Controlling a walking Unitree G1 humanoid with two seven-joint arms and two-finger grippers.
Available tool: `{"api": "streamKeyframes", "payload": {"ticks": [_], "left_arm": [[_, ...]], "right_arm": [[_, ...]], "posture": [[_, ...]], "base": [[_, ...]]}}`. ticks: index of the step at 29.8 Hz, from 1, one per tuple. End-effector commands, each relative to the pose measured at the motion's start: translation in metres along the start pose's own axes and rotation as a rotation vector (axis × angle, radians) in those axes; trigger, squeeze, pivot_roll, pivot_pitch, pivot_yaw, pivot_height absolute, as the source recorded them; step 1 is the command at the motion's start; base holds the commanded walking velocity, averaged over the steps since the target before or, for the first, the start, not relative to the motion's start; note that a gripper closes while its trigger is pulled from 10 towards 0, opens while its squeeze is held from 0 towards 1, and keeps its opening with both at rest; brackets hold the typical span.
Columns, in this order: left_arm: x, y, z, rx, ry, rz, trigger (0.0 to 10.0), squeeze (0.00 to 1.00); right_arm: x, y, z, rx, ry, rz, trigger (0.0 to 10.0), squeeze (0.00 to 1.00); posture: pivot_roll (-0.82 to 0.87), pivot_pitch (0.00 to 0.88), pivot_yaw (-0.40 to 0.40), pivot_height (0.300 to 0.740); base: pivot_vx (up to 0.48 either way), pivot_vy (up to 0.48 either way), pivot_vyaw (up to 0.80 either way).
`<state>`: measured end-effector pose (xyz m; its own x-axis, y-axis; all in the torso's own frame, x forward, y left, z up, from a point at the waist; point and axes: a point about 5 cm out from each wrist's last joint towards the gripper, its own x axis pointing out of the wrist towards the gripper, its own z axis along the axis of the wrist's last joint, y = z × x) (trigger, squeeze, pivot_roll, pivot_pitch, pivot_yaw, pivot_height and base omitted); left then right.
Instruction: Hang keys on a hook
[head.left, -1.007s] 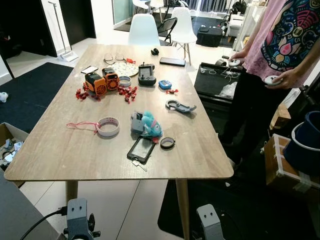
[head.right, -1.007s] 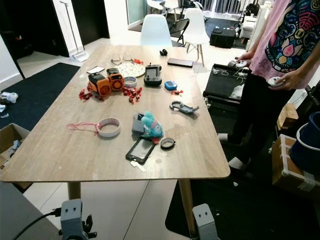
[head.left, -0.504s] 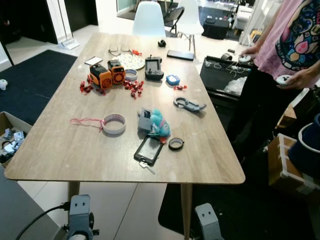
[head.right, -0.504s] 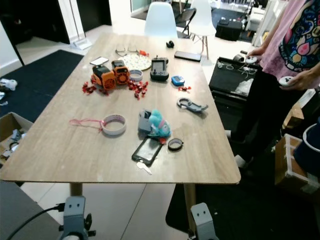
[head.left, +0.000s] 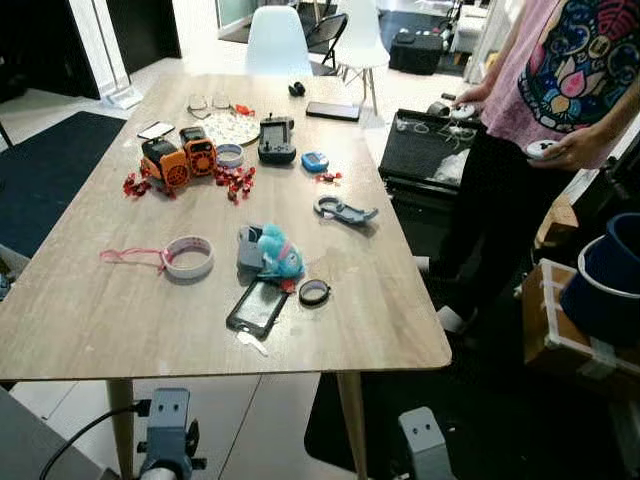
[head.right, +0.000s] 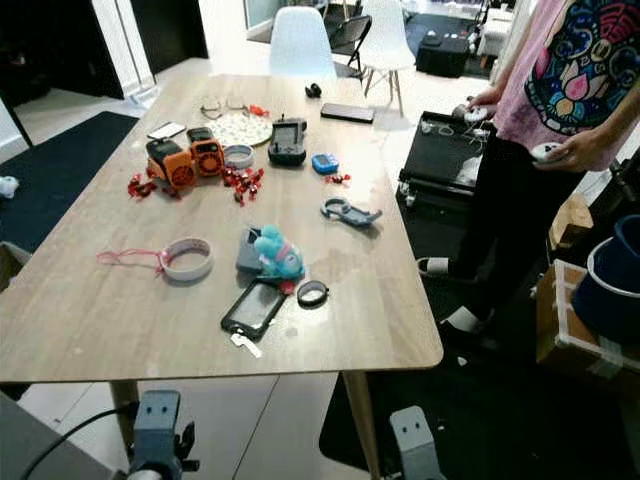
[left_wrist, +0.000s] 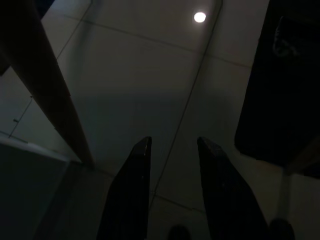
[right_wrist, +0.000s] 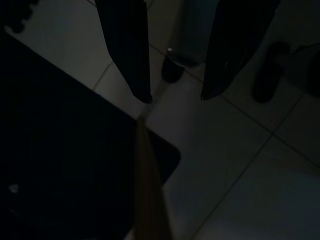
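On the wooden table (head.left: 90, 320), near its front edge, a small silver key (head.left: 251, 344) lies by a black flat case (head.left: 258, 307). Just behind them sits a blue plush charm with a grey fob (head.left: 268, 252). A grey hook-shaped piece (head.left: 344, 211) lies further back toward the right edge. Both arms hang low below the table's front edge. In the dark left wrist view my left gripper (left_wrist: 173, 142) is open over the tiled floor beside a table leg (left_wrist: 50, 90). My right gripper (right_wrist: 176, 96) is also open above the floor, with nothing between its fingers.
A tape roll with a pink cord (head.left: 186, 257), a black ring (head.left: 314, 292), orange toys (head.left: 178, 160), red bits and a handheld device (head.left: 276, 140) lie on the table. A person (head.left: 560, 90) stands at the right holding controllers. Boxes (head.left: 575, 330) stand on the right floor, chairs (head.left: 278, 40) behind.
The whole picture has shifted left and down, so the camera has moved. The things on the table lie as before.
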<state>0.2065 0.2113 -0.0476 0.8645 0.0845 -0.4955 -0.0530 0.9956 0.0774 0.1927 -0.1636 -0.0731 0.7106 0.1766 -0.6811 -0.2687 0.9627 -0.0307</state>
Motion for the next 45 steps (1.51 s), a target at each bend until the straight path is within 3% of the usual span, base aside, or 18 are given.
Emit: {"api": "streamKeyframes", "payload": {"ticks": [1, 7, 11, 14, 15, 20, 21, 22, 23, 25, 27, 33, 35, 39, 41, 43, 45], "left_arm": [[-0.003, 0.004, -0.003, 0.024, 0.001, -0.01, 10.0, 0.0], [-0.009, -0.003, -0.015, 0.047, 0.045, -0.061, 10.0, 0.0], [-0.013, -0.008, -0.017, 0.03, 0.01, -0.114, 10.0, 0.0], [-0.024, -0.012, -0.022, 0.084, -0.024, -0.251, 10.0, 0.0], [-0.033, -0.009, -0.027, 0.121, -0.034, -0.358, 10.0, 0.0], [-0.043, 0.002, -0.026, 0.142, -0.067, -0.45, 10.0, 0.0], [-0.048, 0.006, -0.024, 0.194, -0.076, -0.521, 10.0, 0.0], [-0.048, 0.006, -0.024, 0.194, -0.076, -0.521, 10.0, 0.0], [-0.057, 0.012, -0.021, 0.265, -0.085, -0.631, 10.0, 0.0], [-0.059, 0.014, -0.02, 0.28, -0.087, -0.656, 10.0, 0.0], [-0.066, 0.019, -0.009, 0.335, -0.143, -0.739, 10.0, 0.0], [-0.078, 0.017, 0.004, 0.366, -0.214, -0.871, 10.0, 0.0], [-0.084, 0.013, 0.018, 0.353, -0.246, -0.947, 10.0, 0.0], [-0.089, 0.008, 0.057, 0.298, -0.338, -0.976, 10.0, 0.0], [-0.091, 0.007, 0.063, 0.293, -0.353, -0.984, 10.0, 0.0], [-0.096, 0.001, 0.088, 0.262, -0.418, -1.023, 10.0, 0.0], [-0.097, -0.002, 0.097, 0.25, -0.44, -1.038, 10.0, 0.0]], "right_arm": [[-0.002, -0.003, -0.006, 0.006, 0.022, -0.01, 10.0, 0.0], [-0.01, -0.016, -0.021, 0.003, 0.08, -0.102, 10.0, 0.0], [-0.015, -0.022, -0.028, -0.005, 0.098, -0.123, 10.0, 0.0], [-0.018, -0.026, -0.033, -0.02, 0.11, -0.128, 10.0, 0.0], [-0.02, -0.028, -0.034, -0.023, 0.113, -0.132, 10.0, 0.0], [-0.02, -0.029, -0.034, -0.025, 0.111, -0.135, 10.0, 0.0], [-0.02, -0.029, -0.033, -0.027, 0.106, -0.134, 10.0, 0.0], [-0.02, -0.029, -0.033, -0.027, 0.106, -0.134, 10.0, 0.0], [-0.019, -0.029, -0.031, -0.032, 0.095, -0.128, 10.0, 0.0], [-0.019, -0.029, -0.03, -0.034, 0.092, -0.126, 10.0, 0.0], [-0.015, -0.027, -0.025, -0.037, 0.084, -0.113, 10.0, 0.0], [-0.012, -0.025, -0.02, -0.039, 0.072, -0.103, 10.0, 0.0], [-0.011, -0.024, -0.018, -0.038, 0.066, -0.1, 10.0, 0.0], [-0.011, -0.024, -0.016, -0.037, 0.06, -0.095, 10.0, 0.0], [-0.011, -0.024, -0.016, -0.038, 0.059, -0.095, 10.0, 0.0], [-0.011, -0.024, -0.016, -0.041, 0.062, -0.09, 10.0, 0.0], [-0.011, -0.024, -0.016, -0.042, 0.062, -0.089, 10.0, 0.0]], "posture": [[0.08, 0.054, -0.038, 0.74], [0.08, 0.054, -0.042, 0.74], [0.07, 0.053, -0.043, 0.74], [0.06, 0.05, -0.046, 0.74], [0.06, 0.048, -0.046, 0.74], [0.06, 0.046, -0.046, 0.74], [0.06, 0.046, -0.051, 0.74], [0.06, 0.046, -0.051, 0.74], [0.06, 0.046, -0.052, 0.74], [0.06, 0.046, -0.052, 0.74], [0.07, 0.041, -0.054, 0.74], [0.06, 0.037, -0.049, 0.74], [0.06, 0.036, -0.049, 0.74], [0.07, 0.039, -0.054, 0.74], [0.07, 0.039, -0.054, 0.74], [0.07, 0.043, -0.058, 0.74], [0.07, 0.045, -0.058, 0.74]], "base": [[0.0, 0.0, 0.0], [0.0, 0.0, 0.0], [0.0, 0.0, 0.0], [0.0, 0.0, 0.0], [0.0, 0.0, 0.0], [0.0, 0.0, 0.0], [0.0, 0.0, 0.0], [0.0, 0.0, 0.0], [0.0, 0.0, 0.0], [0.0, 0.0, 0.0], [0.0, 0.0, 0.0], [0.0, 0.0, 0.0], [0.0, 0.0, 0.0], [0.0, 0.0, 0.0], [0.0, 0.0, 0.0], [0.0, 0.0, 0.0], [0.0, 0.0, 0.0]]}}
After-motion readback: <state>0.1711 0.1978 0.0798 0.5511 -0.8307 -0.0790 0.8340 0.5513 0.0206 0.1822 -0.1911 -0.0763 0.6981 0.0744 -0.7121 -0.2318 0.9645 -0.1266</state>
